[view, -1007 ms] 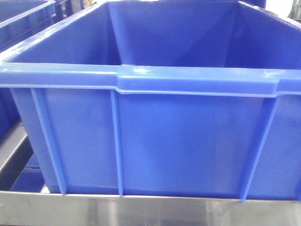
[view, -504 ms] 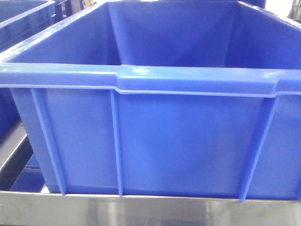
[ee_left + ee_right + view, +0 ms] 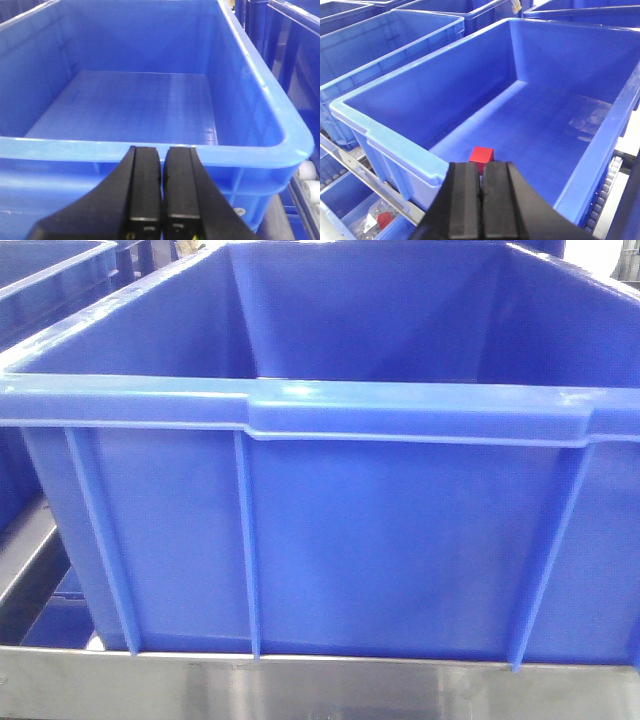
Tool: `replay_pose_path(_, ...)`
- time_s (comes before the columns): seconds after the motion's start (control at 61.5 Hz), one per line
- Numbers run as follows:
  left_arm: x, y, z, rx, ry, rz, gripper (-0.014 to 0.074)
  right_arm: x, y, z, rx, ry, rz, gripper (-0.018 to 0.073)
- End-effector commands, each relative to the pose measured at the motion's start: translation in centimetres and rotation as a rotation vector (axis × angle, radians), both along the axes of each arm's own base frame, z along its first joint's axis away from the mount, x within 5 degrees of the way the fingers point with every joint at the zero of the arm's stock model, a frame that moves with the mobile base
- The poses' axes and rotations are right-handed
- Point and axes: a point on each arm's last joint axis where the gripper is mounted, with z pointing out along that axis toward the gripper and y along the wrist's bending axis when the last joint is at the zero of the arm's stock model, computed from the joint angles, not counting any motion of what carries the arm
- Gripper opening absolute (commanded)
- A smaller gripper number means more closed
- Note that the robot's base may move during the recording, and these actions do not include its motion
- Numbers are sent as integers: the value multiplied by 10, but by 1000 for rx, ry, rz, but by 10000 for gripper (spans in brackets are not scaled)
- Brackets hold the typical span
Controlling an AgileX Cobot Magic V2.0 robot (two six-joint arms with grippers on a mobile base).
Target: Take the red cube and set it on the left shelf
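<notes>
While both arms are held above blue bins, their jaws are seen pressed together with nothing between them. Nearest in the right wrist view, the right gripper [image 3: 480, 200] is poised over the near rim of a bin [image 3: 395, 150], and just beyond its tips the red cube [image 3: 481, 155] lies on the bin floor. The left gripper [image 3: 161, 187] is levelled at the rim of another bin [image 3: 280, 145]. Farther back, more bins [image 3: 380, 45] are ranged.
</notes>
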Motion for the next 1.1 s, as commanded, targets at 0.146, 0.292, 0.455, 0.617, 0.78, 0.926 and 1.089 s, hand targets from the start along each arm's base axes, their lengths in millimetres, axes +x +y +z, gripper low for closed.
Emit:
replay_pose_path(0.146,0,-1,1,-7,-80,-10,101,11,-5,-3,26,-95,-214,43)
replay_pose_path(0.292,0,-1,1,-7,-80,-10,101,21,-12,-20,32,-129,-400,43)
replay_pose_path(0.455,0,-1,1,-7,-80,-10,101,25,-19,-41,54,-213,-524,43)
replay_pose_path(0.617,0,-1,1,-7,-80,-10,101,25,-22,-64,95,-256,-573,43)
replay_pose_path(0.78,0,-1,1,-7,-80,-10,101,24,-22,-70,90,-208,-576,43)
replay_pose_path(0.926,0,-1,1,-7,-80,-10,101,23,-23,-70,88,-209,-586,43)
replay_pose_path(1.089,0,-1,1,-7,-80,-10,101,23,-24,-70,86,-212,-612,43)
